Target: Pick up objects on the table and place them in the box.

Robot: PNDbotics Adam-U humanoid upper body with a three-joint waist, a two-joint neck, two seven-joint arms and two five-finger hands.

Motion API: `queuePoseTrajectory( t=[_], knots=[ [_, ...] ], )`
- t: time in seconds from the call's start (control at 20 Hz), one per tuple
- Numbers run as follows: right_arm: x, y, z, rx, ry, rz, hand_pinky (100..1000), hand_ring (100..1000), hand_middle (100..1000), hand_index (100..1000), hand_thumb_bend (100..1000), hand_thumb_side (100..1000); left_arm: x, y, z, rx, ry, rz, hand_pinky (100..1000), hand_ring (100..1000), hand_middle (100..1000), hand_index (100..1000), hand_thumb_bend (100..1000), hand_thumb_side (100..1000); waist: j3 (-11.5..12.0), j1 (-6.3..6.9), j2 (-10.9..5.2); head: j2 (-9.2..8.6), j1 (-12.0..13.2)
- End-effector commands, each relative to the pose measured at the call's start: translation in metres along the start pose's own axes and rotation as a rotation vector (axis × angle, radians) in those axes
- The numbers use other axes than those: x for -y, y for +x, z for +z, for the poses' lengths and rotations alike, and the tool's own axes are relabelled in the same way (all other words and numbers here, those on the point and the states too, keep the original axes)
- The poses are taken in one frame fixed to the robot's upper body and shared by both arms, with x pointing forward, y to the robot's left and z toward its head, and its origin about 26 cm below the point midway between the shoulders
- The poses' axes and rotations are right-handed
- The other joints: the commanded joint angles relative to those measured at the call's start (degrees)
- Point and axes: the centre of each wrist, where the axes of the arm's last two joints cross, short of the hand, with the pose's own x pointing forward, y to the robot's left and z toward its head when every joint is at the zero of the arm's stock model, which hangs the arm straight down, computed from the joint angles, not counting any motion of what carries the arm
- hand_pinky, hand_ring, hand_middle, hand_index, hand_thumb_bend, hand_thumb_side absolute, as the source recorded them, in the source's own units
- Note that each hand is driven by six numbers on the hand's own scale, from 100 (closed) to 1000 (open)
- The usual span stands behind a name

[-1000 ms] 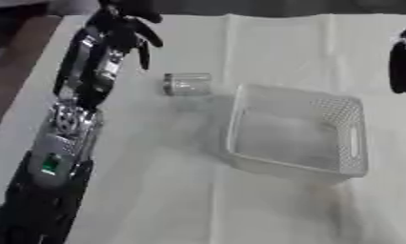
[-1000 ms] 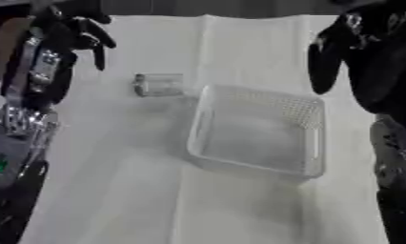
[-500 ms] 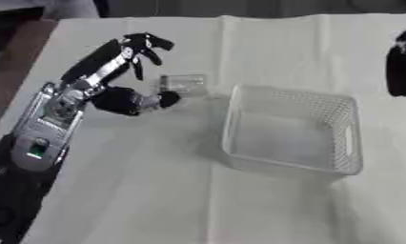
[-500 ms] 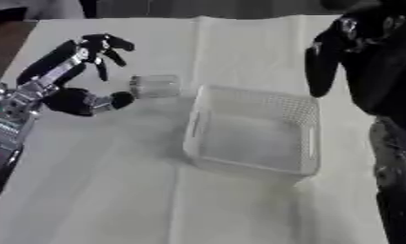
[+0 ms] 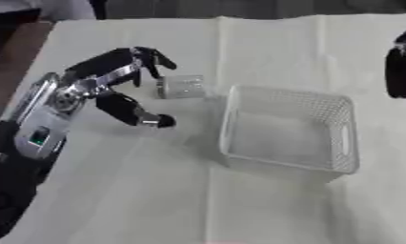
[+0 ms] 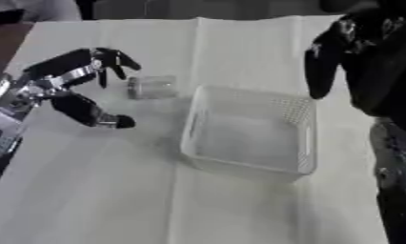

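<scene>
We see left hand: black fingers, silver metal links along their backs, black thumb with rounded dark tip. Left wrist: round silver joint with dark centre. Left forearm: silver-grey casing, flat panel carrying small green mark, black shell nearer the body. Right hand: wholly black, glossy, bulky, with small pale speckles near knuckles. Right forearm at near right: black casing with greyish mottled patches. We make out no cables or screws.
</scene>
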Motion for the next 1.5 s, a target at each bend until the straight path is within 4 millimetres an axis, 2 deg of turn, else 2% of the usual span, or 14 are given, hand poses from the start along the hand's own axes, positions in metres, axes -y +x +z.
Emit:
queuePoseTrajectory(
  t=[0.05,0.35,0.6,0.7,1.0,1.5],
  knots=[
    [0.0,0.003,-0.003,0.026,0.044,0.022,235,392,774,491,100,895,-0.021,-0.009,0.004,-0.017,-0.029,-0.104,461,699,775,861,643,619,-0.2,0.07,-1.1,-0.18,0.6],
    [-0.001,0.003,-0.002,0.021,0.051,0.018,235,391,775,484,100,894,-0.047,-0.019,0.002,-0.038,-0.014,-0.214,480,697,776,853,688,607,-0.7,0.29,-1.3,-0.18,0.6],
    [-0.001,0.002,-0.002,0.019,0.057,0.013,234,390,775,478,100,894,-0.06,-0.02,-0.003,-0.042,-0.005,-0.277,490,693,776,846,703,610,-0.9,0.42,-1.36,-0.18,0.7],
    [-0.002,0.002,-0.002,0.02,0.058,0.011,234,390,776,478,100,894,-0.06,-0.021,-0.006,-0.041,-0.006,-0.283,490,693,775,845,644,642,-1.1,0.47,-1.36,-0.18,0.8],
    [-0.002,0.002,-0.004,0.025,0.063,0.008,234,390,774,474,100,894,-0.05,-0.023,-0.017,-0.025,-0.005,-0.245,478,686,772,844,597,676,-1.9,0.58,-1.29,-0.18,0.9],
    [-0.002,0.002,-0.007,0.036,0.076,0.007,234,389,775,463,100,894,-0.043,-0.031,-0.035,-0.028,-0.028,-0.224,473,677,767,840,593,680,-2.2,0.44,-0.8,-0.18,1.3]
  ],
)
